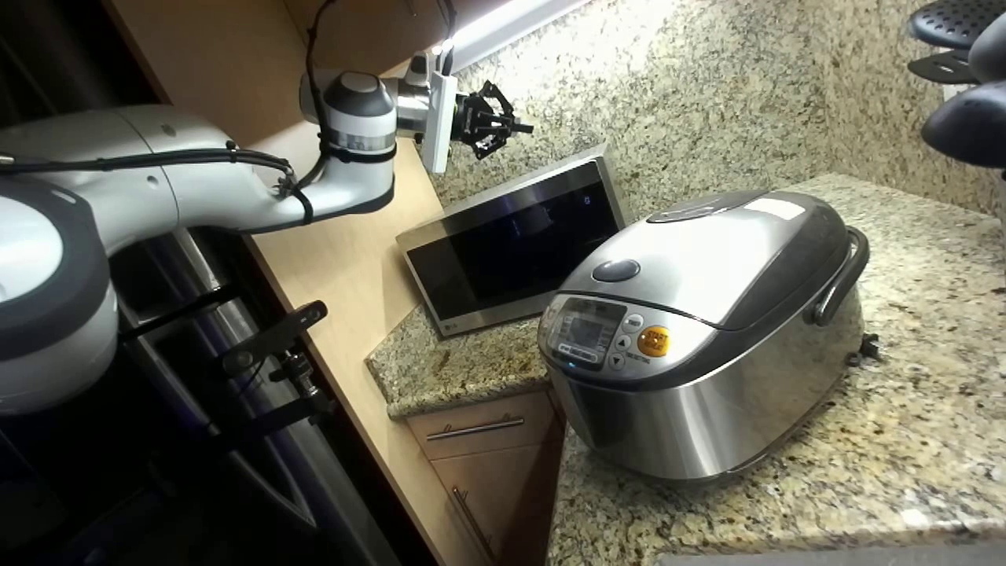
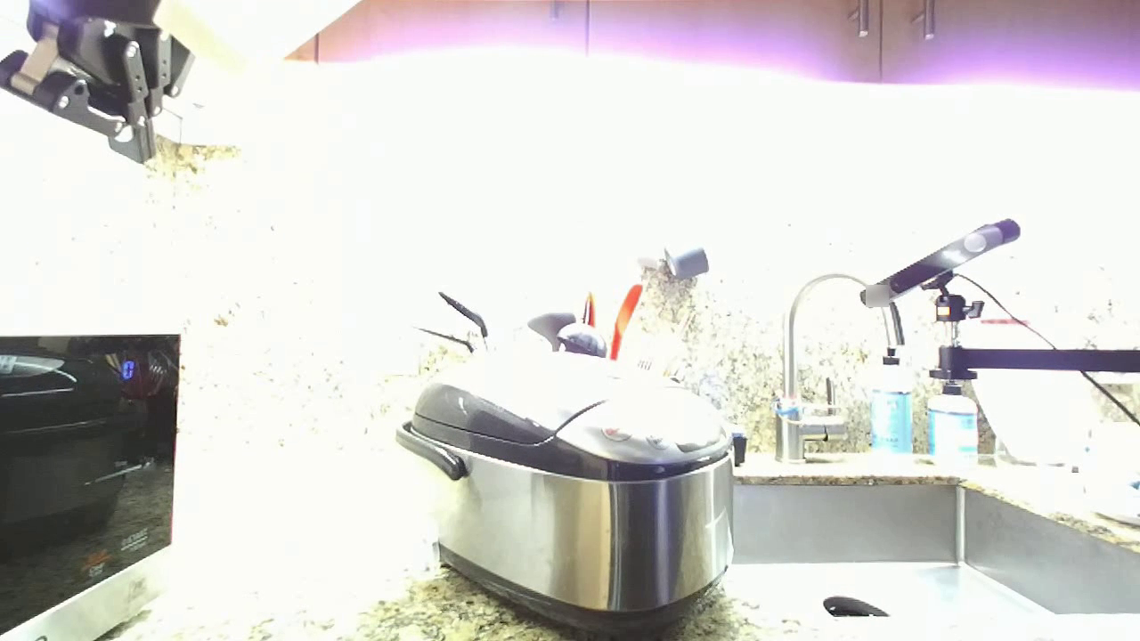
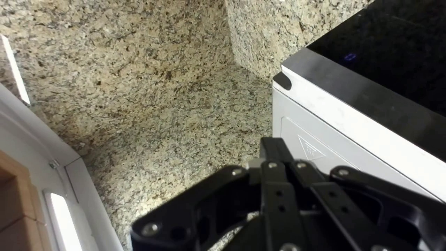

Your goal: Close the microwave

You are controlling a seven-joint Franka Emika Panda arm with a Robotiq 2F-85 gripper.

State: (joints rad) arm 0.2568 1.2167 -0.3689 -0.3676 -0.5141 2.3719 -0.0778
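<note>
The claw [image 1: 523, 128], pressed together on nothing visible, hung above the microwave [image 1: 509, 236], which stood on the table [image 1: 483, 358] near the cooker [image 1: 692, 346] with its door [image 1: 523, 255] seemingly flush, so the step probably called only for lifting clear without snagging that door.

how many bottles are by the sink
2 in an exterior view: the left bottle just right of the tap, the right bottle further right. Glare may hide more.

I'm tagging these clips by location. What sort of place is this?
Most likely a kitchen: a microwave, a rice cooker and, in an exterior view, a sink point to that. Home or office, I can't tell.
</note>
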